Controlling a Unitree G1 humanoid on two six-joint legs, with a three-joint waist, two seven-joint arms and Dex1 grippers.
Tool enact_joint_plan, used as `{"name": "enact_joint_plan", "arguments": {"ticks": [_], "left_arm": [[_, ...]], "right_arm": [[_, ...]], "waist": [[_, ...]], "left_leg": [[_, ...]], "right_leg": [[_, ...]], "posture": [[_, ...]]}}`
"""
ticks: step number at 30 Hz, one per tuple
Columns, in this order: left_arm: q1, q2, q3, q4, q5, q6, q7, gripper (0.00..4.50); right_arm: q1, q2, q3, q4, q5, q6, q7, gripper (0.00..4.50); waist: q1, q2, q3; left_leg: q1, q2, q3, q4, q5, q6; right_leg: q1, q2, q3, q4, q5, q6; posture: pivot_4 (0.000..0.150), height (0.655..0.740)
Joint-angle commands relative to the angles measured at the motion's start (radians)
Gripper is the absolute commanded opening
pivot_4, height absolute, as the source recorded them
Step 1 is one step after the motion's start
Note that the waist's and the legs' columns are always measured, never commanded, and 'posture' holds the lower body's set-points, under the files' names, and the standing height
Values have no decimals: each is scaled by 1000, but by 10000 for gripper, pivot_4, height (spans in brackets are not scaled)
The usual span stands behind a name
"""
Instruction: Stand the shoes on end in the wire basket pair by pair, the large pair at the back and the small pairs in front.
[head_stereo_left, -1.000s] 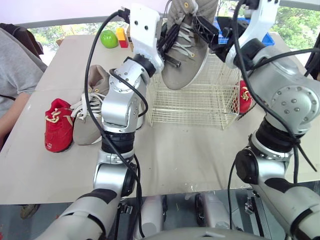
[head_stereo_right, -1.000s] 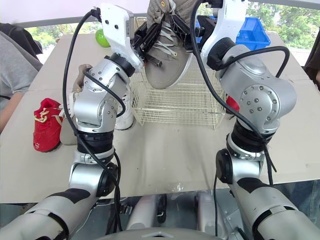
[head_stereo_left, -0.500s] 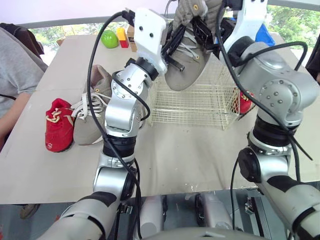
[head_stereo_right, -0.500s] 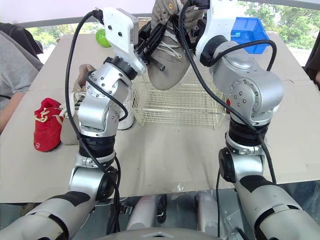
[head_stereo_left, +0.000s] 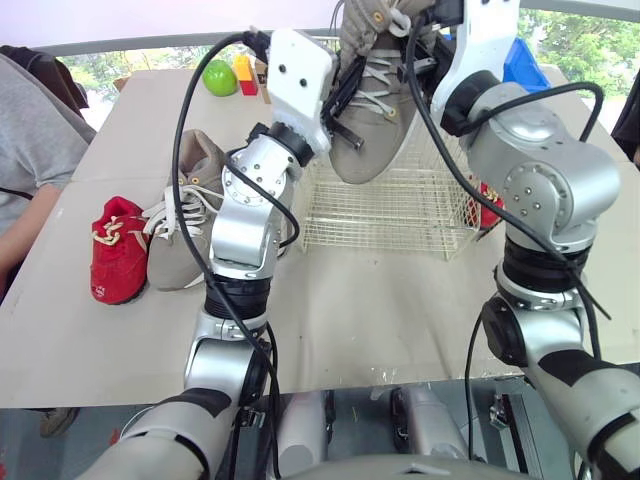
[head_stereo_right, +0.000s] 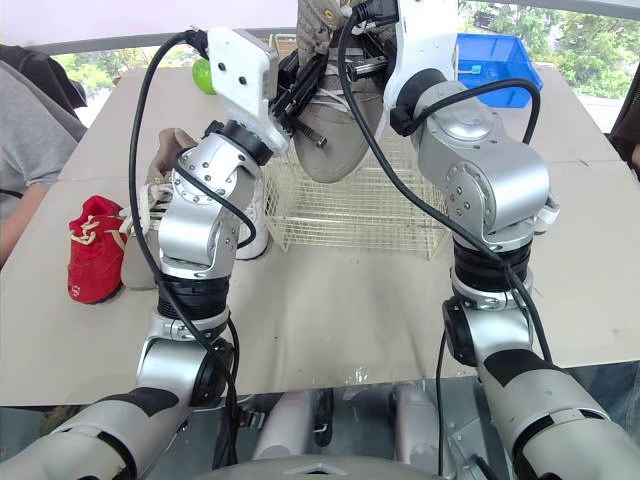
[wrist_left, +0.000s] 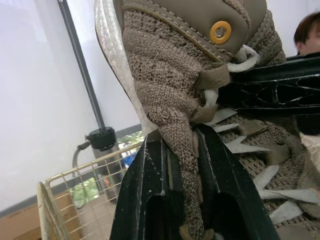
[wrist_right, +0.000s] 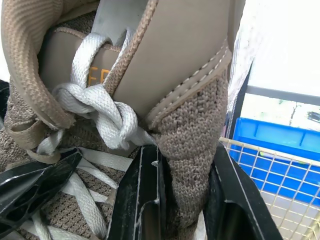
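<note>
Currently both grippers hold one large taupe shoe (head_stereo_left: 372, 120) in the air over the wire basket (head_stereo_left: 400, 220). On the left gripper (wrist_left: 177, 137) the jaws are narrow, clamped on the knit collar near the top eyelet, one finger on each side of the fabric. On the right gripper (wrist_right: 185, 150) the jaws are likewise narrow, pinching the knit edge beside the knotted white lace. Shoe hangs toe down and heel up, laces toward the robot, pale sole toward the basket's back. Toe sits over the left half of the basket; cannot tell whether it is above the rim or already below it. Basket stands upright on the table (head_stereo_left: 380, 320), open top upward. To the left of the basket, near its left wall, the second large taupe shoe (head_stereo_left: 185, 225) lies on the table, partly hidden by the left arm. Just beside it, on the side away from the basket, lies a small red shoe (head_stereo_left: 115, 250). Just beyond the basket's right wall a second small red shoe (head_stereo_left: 488, 200) shows, mostly hidden by the right arm. Behind the basket to the left: green apple (head_stereo_left: 217, 76) and yellow-and-red block (head_stereo_left: 243, 73). Behind it to the right: blue bin (head_stereo_right: 495, 65). Bare tabletop runs from the basket's front wall to the table's near edge. Far left of the basket, at the table's side edge, is a person (head_stereo_left: 30, 140) in grey.
</note>
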Motion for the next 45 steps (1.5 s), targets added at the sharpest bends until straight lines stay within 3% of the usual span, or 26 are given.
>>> {"name": "enact_joint_plan", "arguments": {"ticks": [1, 5, 9, 15, 21, 24, 32, 45], "left_arm": [[8, -22, 63, -148, -249, 166, -57, 19527], [68, 30, 112, -247, -406, 336, -69, 38083], [146, 100, 120, -358, -490, 423, -67, 38182], [358, 126, 167, -509, -607, 415, -63, 38182], [524, 210, 215, -590, -721, 407, -120, 38182], [567, 235, 221, -603, -725, 382, -118, 38182], [643, 275, 238, -609, -701, 321, -94, 38182], [692, 324, 221, -603, -717, 273, -126, 38182]], "right_arm": [[-58, -57, -98, 28, 17, -102, 56, 1286], [-123, -112, -167, 98, 69, -159, 123, 446], [-203, -181, -201, 223, 80, -244, 202, 248], [-315, -303, -139, 548, -34, -567, 375, 244], [-346, -305, -99, 817, -125, -901, 450, 240], [-313, -286, -113, 881, -108, -977, 490, 234], [37, -225, -134, 621, -3, -886, 537, 82], [148, -178, -176, 570, 69, -700, 445, 0]], "waist": [[1, 0, 0], [-2, 0, 0], [-4, 0, 0], [-9, 0, 0], [-8, 0, 0], [-5, 1, 1], [2, 1, 0], [1, 1, -1]], "left_leg": [[0, 0, 0, 0, 0, 0], [0, 0, -1, 0, 0, 0], [0, 0, -1, -2, 0, 0], [3, 0, 1, -3, 0, 0], [3, 1, 2, -3, 0, 0], [3, 1, 2, -3, 0, 0], [6, 2, 1, -2, 0, 0], [6, 1, 1, -2, 0, 0]], "right_leg": [[0, 0, 0, 0, 0, 0], [1, 0, -1, -1, 0, 0], [1, 0, -1, -2, 0, 0], [1, 0, 3, -2, 0, 0], [1, 0, 3, -3, 0, 0], [1, 0, 4, -3, 0, 0], [6, -1, 1, -3, 0, -1], [6, 0, 0, -3, 0, -1]], "posture": [[1500, 7400], [1500, 7400], [1500, 7400], [1500, 7400], [1500, 7400], [1500, 7400], [1500, 7400], [1500, 7400]]}}
